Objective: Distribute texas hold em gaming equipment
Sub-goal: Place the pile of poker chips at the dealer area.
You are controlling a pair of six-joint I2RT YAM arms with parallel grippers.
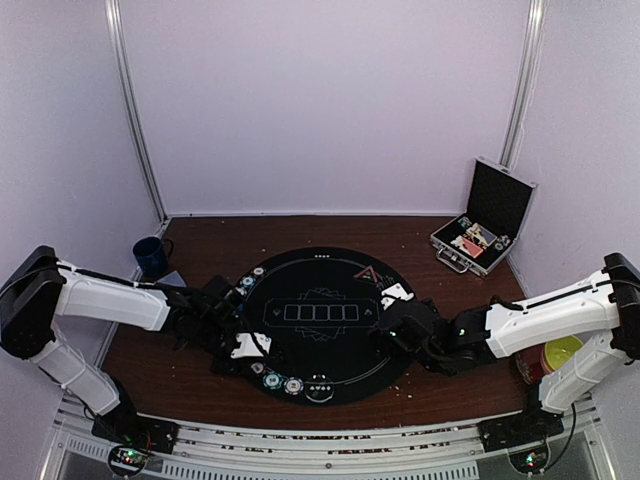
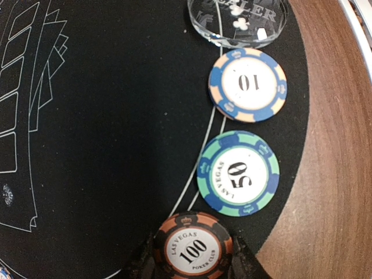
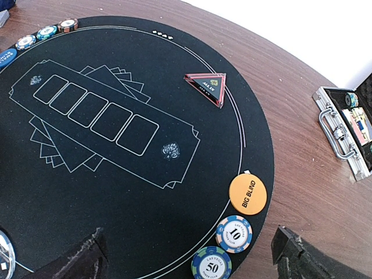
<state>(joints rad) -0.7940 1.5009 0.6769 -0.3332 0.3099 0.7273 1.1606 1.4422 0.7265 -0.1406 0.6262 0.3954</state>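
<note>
Find left end effector pinched shut on the rim of the black-and-orange 100 chip, face up and low over the near edge of the round black poker mat. Judge the edge grip as chosen to keep the chip level for setting down flat. Note it ends a curved row along the mat's printed border: green 50 chip, blue 10 chip, then clear dealer button, none touching. Read that as one seat's stake laid by value, release likely next. See right end effector with fingers spread wide and nothing between them, hovering over the mat's right edge. Count there an orange Big Blind disc, a second 10 chip and a second 50 chip just beside one another. Guess a 100 chip is wanted to match. Mark red triangle marker at the far rim, and a further three-chip row beside a blue disc across the mat. Log open silver-edged case on the brown tabletop, well apart from the mat, contents too small to name.
</note>
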